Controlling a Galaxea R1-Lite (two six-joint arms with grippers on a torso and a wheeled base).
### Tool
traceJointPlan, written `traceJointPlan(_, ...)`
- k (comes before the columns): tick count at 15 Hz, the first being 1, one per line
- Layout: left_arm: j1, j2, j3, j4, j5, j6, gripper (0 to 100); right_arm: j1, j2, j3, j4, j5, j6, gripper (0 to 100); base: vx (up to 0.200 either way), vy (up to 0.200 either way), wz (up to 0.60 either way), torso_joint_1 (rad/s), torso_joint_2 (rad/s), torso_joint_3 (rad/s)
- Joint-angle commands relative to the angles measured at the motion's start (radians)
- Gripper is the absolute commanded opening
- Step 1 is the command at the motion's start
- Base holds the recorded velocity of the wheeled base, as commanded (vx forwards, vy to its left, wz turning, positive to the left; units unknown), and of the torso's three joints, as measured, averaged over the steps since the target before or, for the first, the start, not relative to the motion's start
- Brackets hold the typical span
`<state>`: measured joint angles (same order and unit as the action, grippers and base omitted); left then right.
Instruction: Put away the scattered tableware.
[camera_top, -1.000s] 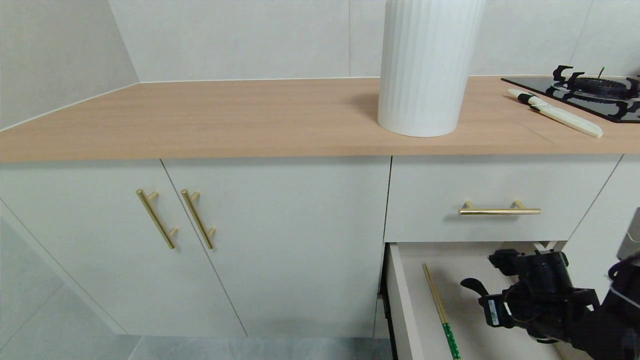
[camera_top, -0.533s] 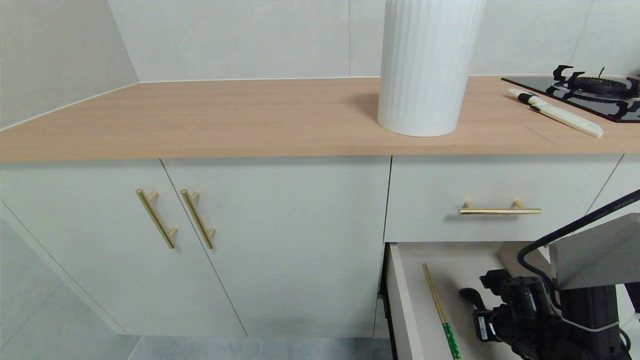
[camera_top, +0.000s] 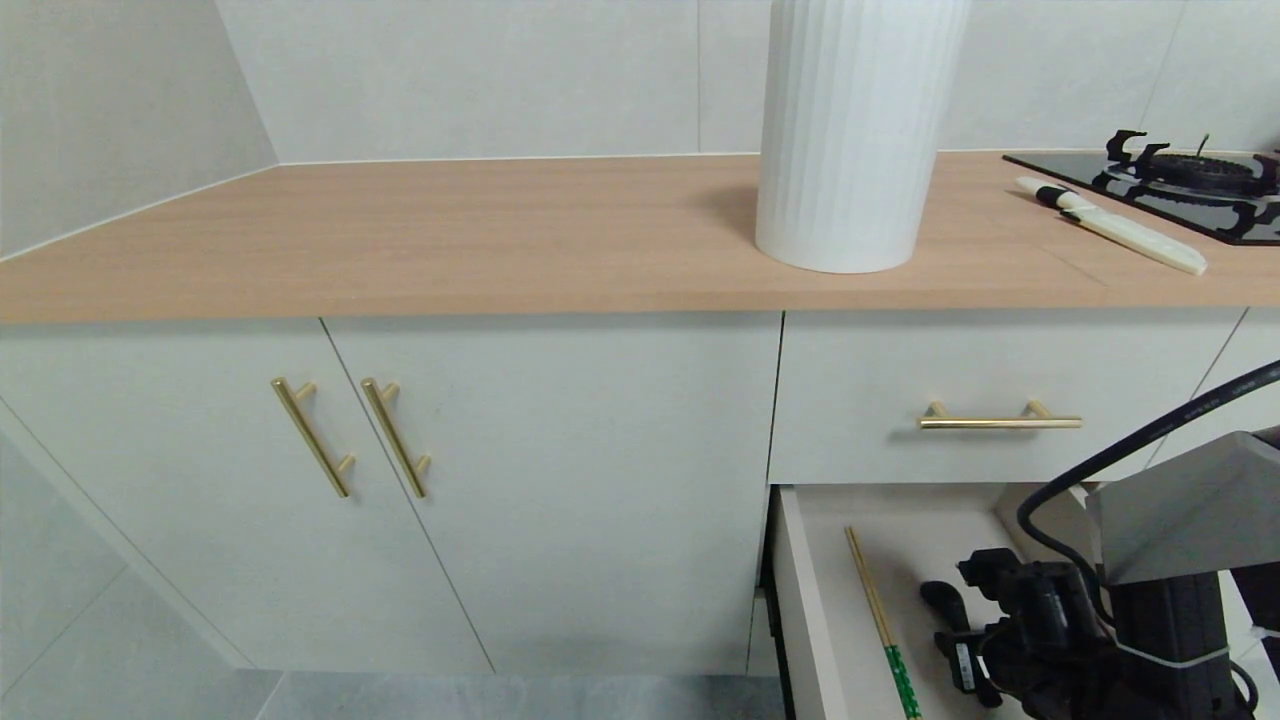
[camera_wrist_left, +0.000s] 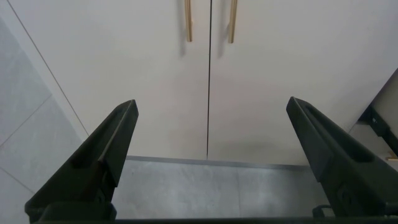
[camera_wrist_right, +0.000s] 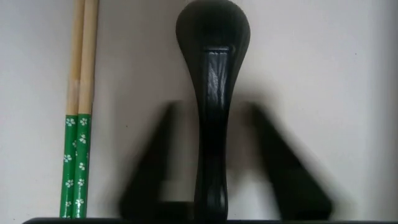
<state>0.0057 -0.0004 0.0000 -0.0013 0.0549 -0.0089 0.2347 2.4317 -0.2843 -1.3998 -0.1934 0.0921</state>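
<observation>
A black spoon (camera_top: 938, 594) (camera_wrist_right: 211, 93) lies lengthwise in the open lower drawer (camera_top: 800, 590), to the right of a pair of wooden chopsticks with green ends (camera_top: 880, 620) (camera_wrist_right: 81, 112). My right gripper (camera_top: 975, 628) (camera_wrist_right: 214, 186) is low inside the drawer over the spoon's handle. Its blurred fingers (camera_wrist_right: 152, 168) stand apart on either side of the handle without touching it. A white knife with a black band (camera_top: 1110, 225) rests on the wooden counter at the right. My left gripper (camera_wrist_left: 208, 162) is open and holds nothing, facing the cabinet doors near the floor.
A tall ribbed white container (camera_top: 850, 130) stands on the counter (camera_top: 450, 240) above the drawers. A black gas stove (camera_top: 1190, 185) sits at the far right. The upper drawer with a gold handle (camera_top: 1000, 422) is closed, as are two cabinet doors with gold handles (camera_top: 350, 440) (camera_wrist_left: 188, 22).
My right gripper has sunk lower into the drawer with the spoon and drawn a little toward the drawer's front. The right arm's grey link has swung into the head view.
</observation>
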Motion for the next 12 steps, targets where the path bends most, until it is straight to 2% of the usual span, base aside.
traceJointPlan(1,0.000,0.000,0.000,0.000,0.000,0.000,100,0.002,-0.002,0.010,-0.011,0.000,0.000,100,0.000,0.000,0.00,0.000,0.00,0.000)
traceJointPlan(4,0.000,0.000,0.000,0.000,0.000,0.000,100,0.000,-0.057,0.031,-0.039,0.000,-0.002,100,0.000,0.000,0.00,0.000,0.00,0.000)
traceJointPlan(7,0.000,0.000,0.000,0.000,0.000,0.000,100,-0.002,-0.195,0.050,-0.004,0.002,-0.003,100,0.000,0.000,0.00,0.000,0.00,0.000)
traceJointPlan(10,0.000,0.000,0.000,0.000,0.000,0.000,100,-0.003,-0.433,0.014,0.262,0.006,-0.003,100,0.000,0.000,0.00,0.000,0.00,0.000)
traceJointPlan(12,0.000,0.000,0.000,0.000,0.000,0.000,100,-0.003,-0.642,-0.059,0.555,0.008,0.003,100,0.000,0.000,0.00,0.000,0.00,0.000)
